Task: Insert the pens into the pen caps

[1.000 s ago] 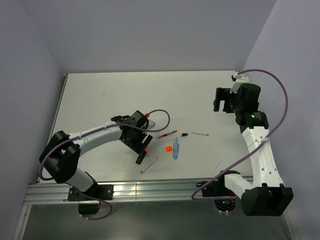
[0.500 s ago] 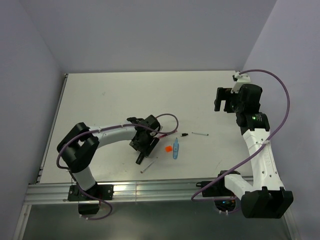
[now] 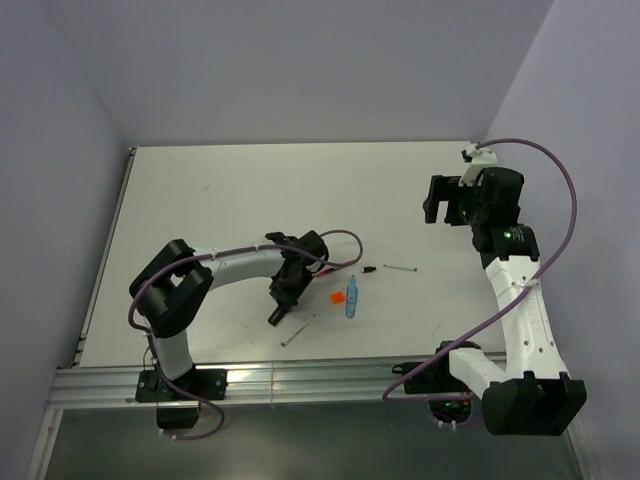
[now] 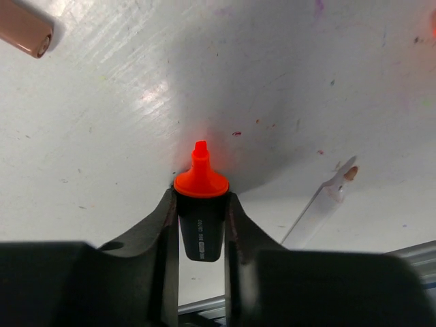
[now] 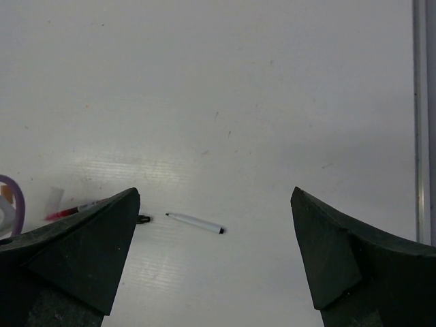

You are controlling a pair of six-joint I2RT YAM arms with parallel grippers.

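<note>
Marker (image 4: 201, 231) in left pincer (image 4: 201, 196), well inside table (image 3: 250, 190)

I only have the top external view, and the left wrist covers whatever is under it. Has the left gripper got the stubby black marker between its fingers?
Observer: Yes. In the left wrist view the black marker sits between the fingers of the left gripper, and both press against its barrel.
Operator: Which way does its orange end face?
Observer: Away from the wrist. The orange tip sticks out past the fingertips, uncapped.
Operator: And the red pen? That wrist hides most of it from me.
Observer: The right wrist view shows the red pen lying flat on the table, left of the white pen.
</note>
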